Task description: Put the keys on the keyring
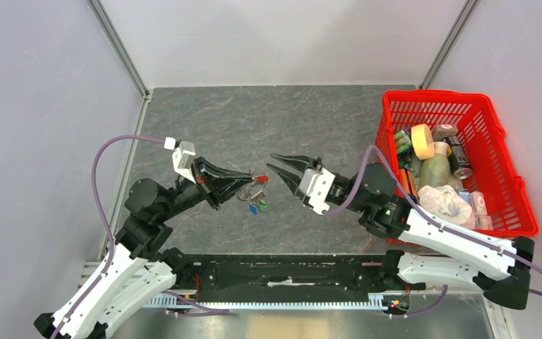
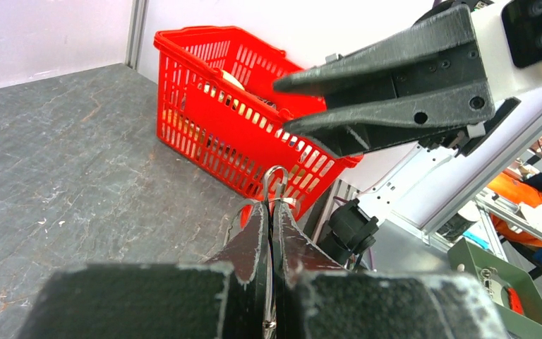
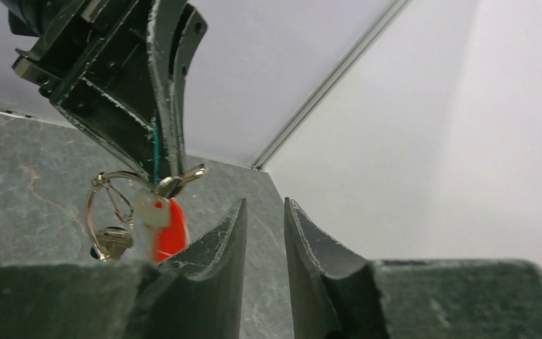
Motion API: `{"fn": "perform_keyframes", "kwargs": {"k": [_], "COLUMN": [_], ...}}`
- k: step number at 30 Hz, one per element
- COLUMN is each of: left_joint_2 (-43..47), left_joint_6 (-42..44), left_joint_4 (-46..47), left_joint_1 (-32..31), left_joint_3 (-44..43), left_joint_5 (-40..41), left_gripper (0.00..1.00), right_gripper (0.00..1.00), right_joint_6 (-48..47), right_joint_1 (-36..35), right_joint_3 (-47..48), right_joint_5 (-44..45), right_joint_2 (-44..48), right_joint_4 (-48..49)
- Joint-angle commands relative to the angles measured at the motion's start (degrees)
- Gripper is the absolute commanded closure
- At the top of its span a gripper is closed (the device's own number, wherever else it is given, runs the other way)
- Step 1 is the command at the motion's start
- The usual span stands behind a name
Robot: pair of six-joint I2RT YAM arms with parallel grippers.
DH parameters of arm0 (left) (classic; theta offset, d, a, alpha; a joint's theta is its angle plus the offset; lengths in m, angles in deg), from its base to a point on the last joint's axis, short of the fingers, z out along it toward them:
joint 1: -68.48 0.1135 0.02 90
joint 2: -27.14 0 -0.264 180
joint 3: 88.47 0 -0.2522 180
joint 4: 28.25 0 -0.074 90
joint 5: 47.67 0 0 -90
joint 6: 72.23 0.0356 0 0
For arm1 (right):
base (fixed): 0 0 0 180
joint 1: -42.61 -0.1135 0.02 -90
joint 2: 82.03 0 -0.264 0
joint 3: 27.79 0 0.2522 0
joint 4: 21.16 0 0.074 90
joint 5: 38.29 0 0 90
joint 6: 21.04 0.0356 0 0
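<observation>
Rising from the near edge of the table [image 1: 254, 120], the two arms lean inward and their grippers face each other tip to tip near the middle, a small gap of bare grey surface between them. The left gripper [image 1: 243, 185] is clamped on the keyring [image 1: 247, 189]; in its wrist view the fingers [image 2: 254, 240] press flat together with a loop of the wire ring standing out past their tips. A red key [image 1: 260, 181], a green key [image 1: 257, 203] and a blue key [image 1: 253, 209] hang from the ring just beside those fingers. The right gripper [image 1: 270, 162] points at the bunch with its jaws parted a little and nothing between them. Beyond both grippers the table lies bare up to the back wall, and the left side is bare up to the metal edge rail. Against the right edge stands a red basket [image 1: 430, 93], close by the right arm's elbow, holding a yellow tape roll [image 1: 422, 141], a green bottle [image 1: 436, 169], a dark can [image 1: 459, 157], a crumpled white bag [image 1: 444, 201] and other small packets too jumbled to name.
</observation>
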Motion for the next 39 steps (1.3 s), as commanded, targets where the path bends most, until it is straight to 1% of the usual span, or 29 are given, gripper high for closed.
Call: {"fn": "perform_keyframes", "kwargs": {"k": [1, 3, 6, 8, 9, 14, 18, 21, 26, 29, 36, 39], "left_joint_2": [0.7, 0.8, 0.7, 0.8, 0.8, 0.9, 1.0, 1.2, 1.3, 1.4, 1.6, 1.6], "left_joint_6": [-1.5, -1.6, -1.9, -2.1, -2.2, -2.5, -2.8, -3.0, -3.1, -3.3, -2.9, -2.6], "left_joint_4": [3.0, 3.0, 2.9, 2.8, 2.7, 2.5, 2.5, 2.5, 2.4, 2.4, 1.7, 1.3], "left_joint_1": [-0.3, -0.3, -0.3, -0.3, -0.3, -0.3, -0.3, -0.3, -0.3, -0.3, -0.3, -0.3], "left_joint_3": [-1.9, -2.1, -2.5, -2.9, -3.2, -3.9, -4.2, -4.3, -4.5, -4.6, -4.6, -4.2], "left_joint_5": [-1.0, -1.0, -1.0, -1.2, -1.3, -1.7, -1.8, -1.9, -1.9, -2.1, -1.5, -0.3], "left_gripper": [0.98, 0.98, 0.98, 0.98, 0.98, 0.98, 0.98, 0.98, 0.98, 0.98, 0.98, 0.98], "right_gripper": [0.64, 0.60, 0.49, 0.47, 0.46, 0.42, 0.42, 0.42, 0.42, 0.44, 0.49, 0.53], "right_joint_6": [3.9, 6.2, 14.0, 17.3, 19.0, 24.4, 28.0, 28.9, 30.0, 30.0, 30.1, 30.1], "right_joint_1": [0.2, 0.2, 0.2, 0.2, 0.2, 0.2, 0.2, 0.2, 0.2, 0.2, 0.2, 0.1], "right_joint_3": [2.3, 3.8, 8.6, 12.0, 12.6, 13.6, 13.8, 13.3, 11.5, 11.0, 14.8, 16.7], "right_joint_5": [2.9, 4.0, 7.7, 8.8, 10.5, 9.9, 9.4, 7.1, 4.8, 3.1, -1.6, -2.7], "right_joint_2": [3.8, 4.6, 4.8, 4.5, 4.5, 4.8, 4.3, 3.9, 4.0, 3.2, -0.2, -2.4], "right_joint_4": [-1.2, -5.2, -15.5, -23.7, -26.1, -32.6, -35.6, -36.3, -33.4, -31.4, -30.5, -29.6]}}
